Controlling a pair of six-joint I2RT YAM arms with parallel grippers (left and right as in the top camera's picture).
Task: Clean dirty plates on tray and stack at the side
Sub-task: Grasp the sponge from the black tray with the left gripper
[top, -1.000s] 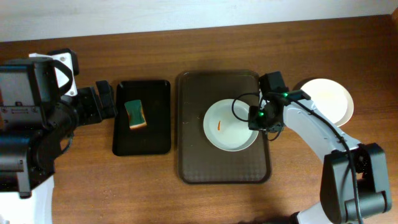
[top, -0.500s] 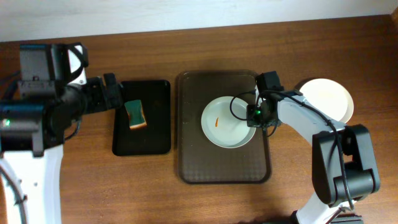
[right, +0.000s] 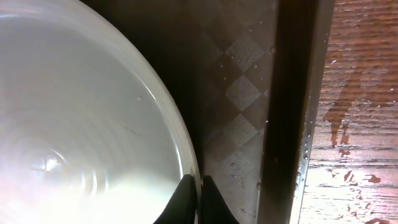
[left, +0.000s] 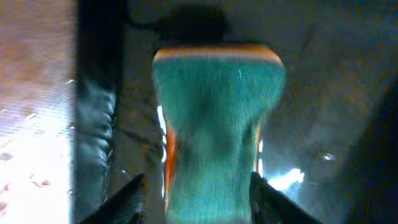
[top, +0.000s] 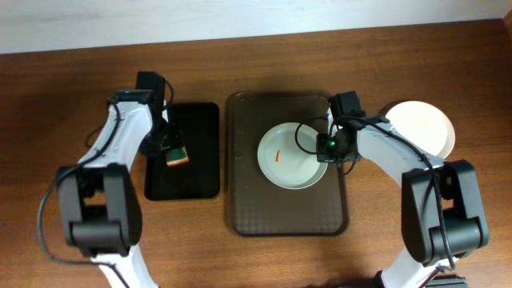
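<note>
Pinches the right rim of the dirty plate (top: 296,172) with the right gripper (right: 198,196), jaws drawn narrow on the thin edge, most likely to stop it skating about once wiping starts. Leaves that plate lying flat in the middle of the tray (top: 248,200), orange smear (top: 278,157) facing up and uncovered (left of centre, well apart from the clamped edge), so open to a wipe from the other side. Brings the right forearm in at a slant across the tray's right rim, wrist low, camera looking straight down along the plate's edge.

Hangs the left gripper (left: 198,198) over the sponge (left: 214,118) on the smaller black tray (top: 200,176), jaws half open and straddling it, green face up. Hard to say through the blur whether either pad touches it, though a gap seems to show on one side. Reads as the approach to a grasp, not a grip already made. Runs the left arm up beside the black tray's left edge, then turns the wrist inward over its upper half.

Shows a second white plate (top: 424,132) off the tray on the table (top: 80,80) at the far right, partly behind the right arm and seemingly the stacking spot. Cannot tell from above whether one plate lies there or more.
</note>
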